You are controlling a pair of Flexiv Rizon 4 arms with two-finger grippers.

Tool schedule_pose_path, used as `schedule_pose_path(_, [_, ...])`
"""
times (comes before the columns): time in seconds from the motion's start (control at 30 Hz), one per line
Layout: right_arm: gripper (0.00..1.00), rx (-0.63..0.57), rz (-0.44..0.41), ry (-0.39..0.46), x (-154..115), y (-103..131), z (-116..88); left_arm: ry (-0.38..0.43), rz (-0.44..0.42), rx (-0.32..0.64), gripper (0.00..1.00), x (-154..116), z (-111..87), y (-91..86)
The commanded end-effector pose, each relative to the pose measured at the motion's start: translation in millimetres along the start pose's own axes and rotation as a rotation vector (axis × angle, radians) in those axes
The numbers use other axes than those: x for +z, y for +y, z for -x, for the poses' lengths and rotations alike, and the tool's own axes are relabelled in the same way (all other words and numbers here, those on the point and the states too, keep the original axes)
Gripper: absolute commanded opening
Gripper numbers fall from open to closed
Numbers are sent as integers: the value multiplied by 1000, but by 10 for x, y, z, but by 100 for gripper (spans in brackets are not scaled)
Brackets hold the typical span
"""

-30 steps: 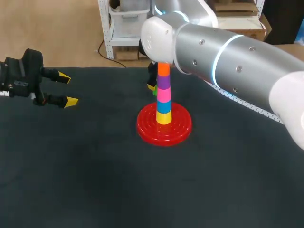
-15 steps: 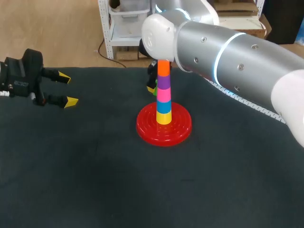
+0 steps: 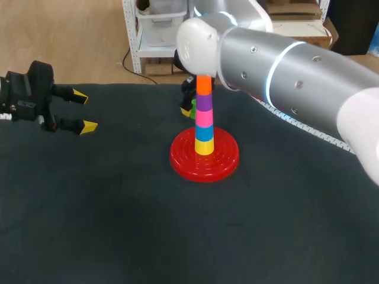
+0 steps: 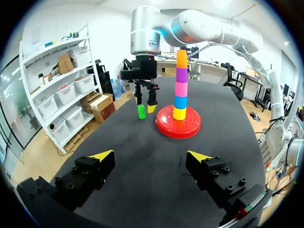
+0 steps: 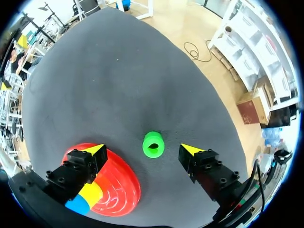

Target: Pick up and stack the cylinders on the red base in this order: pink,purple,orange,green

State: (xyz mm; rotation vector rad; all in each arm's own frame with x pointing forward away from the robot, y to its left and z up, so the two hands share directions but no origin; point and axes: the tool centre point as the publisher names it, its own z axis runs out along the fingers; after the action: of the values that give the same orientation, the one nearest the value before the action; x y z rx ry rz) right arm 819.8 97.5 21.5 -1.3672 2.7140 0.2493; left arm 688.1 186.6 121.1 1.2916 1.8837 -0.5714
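Green cylinder [image 5: 153,144] stands upright, bore skyward, under the wide-open right gripper [image 5: 142,149].

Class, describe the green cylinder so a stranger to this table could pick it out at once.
Find the red base with its coloured stack on the dark table. Beside it, under the open right gripper, stands the green cylinder: the only one off the stack.

Head view: high behind, looking down on the desk [image 3: 89,225].
Left wrist view: low, well off, facing the red base [image 4: 187,129].
Right wrist view: close above green cylinder [image 5: 153,145], looking down.
Shared: red base, all three.
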Motion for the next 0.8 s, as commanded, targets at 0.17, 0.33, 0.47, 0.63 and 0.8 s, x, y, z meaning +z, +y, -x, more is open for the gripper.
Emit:
schedule_pose_path(0.17, [100,104,105,1127,-31,-98,90,-6,5,3,100,-1,-17,-14])
schedule_pose_path(0.33, [100,137,62,1206,-19,-116,97,-6,5,3,100,-1,-17,-14])
schedule_pose_path(0.47, [100,143,52,1242,11,-119,107,-6,5,3,100,-1,-17,-14])
schedule_pose_path(0.63, [98,175,39,1285,48,-127,109,-6,5,3,100,-1,-17,-14])
schedule_pose_path(0.8, [87,176,30,1299,59,-129,113,-6,5,3,100,-1,-17,-14])
